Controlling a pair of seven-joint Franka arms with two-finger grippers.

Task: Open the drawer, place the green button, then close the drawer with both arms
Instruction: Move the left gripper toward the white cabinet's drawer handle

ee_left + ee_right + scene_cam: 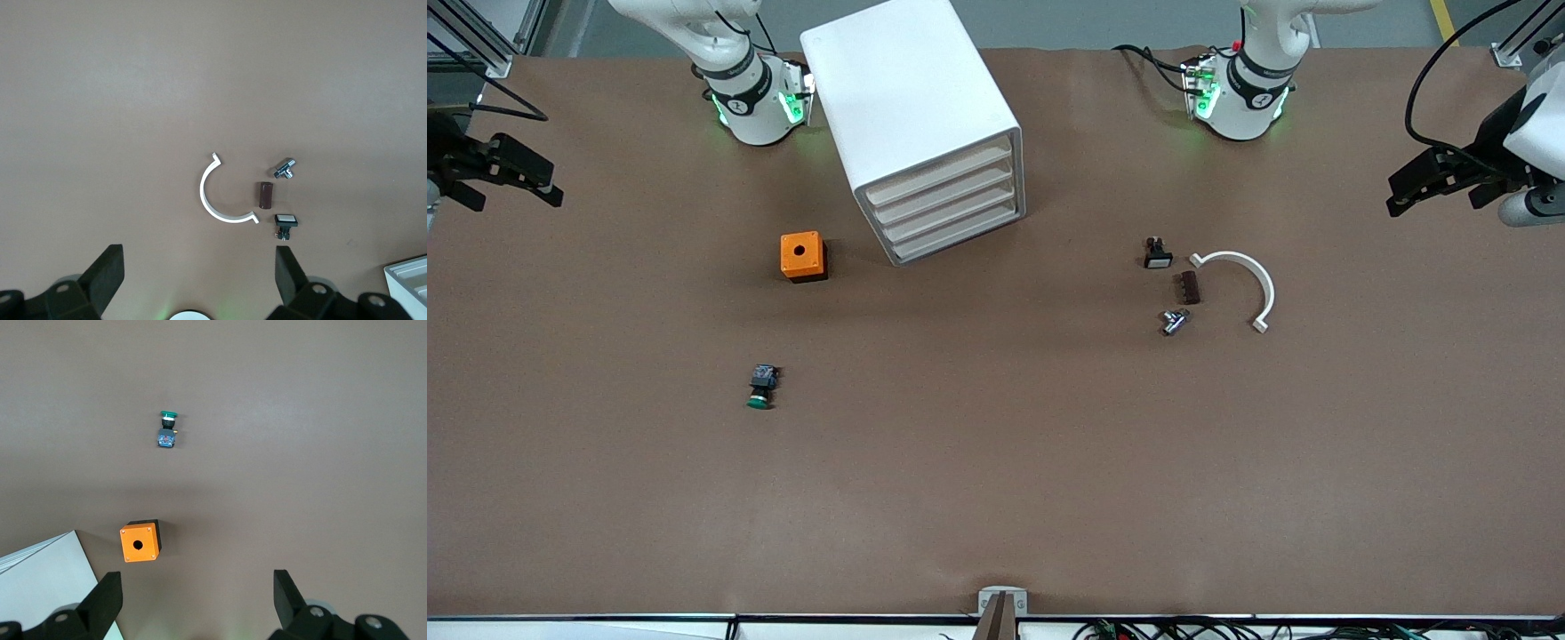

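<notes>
Nearest the front camera, toward the right arm's end of the table: 1 button (762,388) with green cap and dark body, lying on its side on the brown table (996,498), cap end nearer the camera, touched by neither gripper; also seen in the right wrist view (167,430). Farther from the camera, toward the left arm's end: a cluster of 4 small parts, namely 1 metal fitting (1174,321), 1 dark brown block (1189,287), 1 white half-ring clamp (1243,283) and 1 black button with white face (1157,254), set close together but apart; all 4 repeated in the left wrist view, fitting (285,168), block (266,195), clamp (217,195), black button (285,223). At about the same depth, toward the right arm's end: 1 orange box (802,256) with 1 round hole in its top, upright, well apart from the green-capped button. Farther still, between the 2 arm bases: 1 white drawer cabinet (920,124) turned at an angle, 4 drawers (947,206) all pushed in. At the table's ends, raised and waiting: right gripper (494,173) and left gripper (1449,178), each with fingers spread wide and nothing between them, as the right wrist view (198,600) and left wrist view (200,277) confirm.
</notes>
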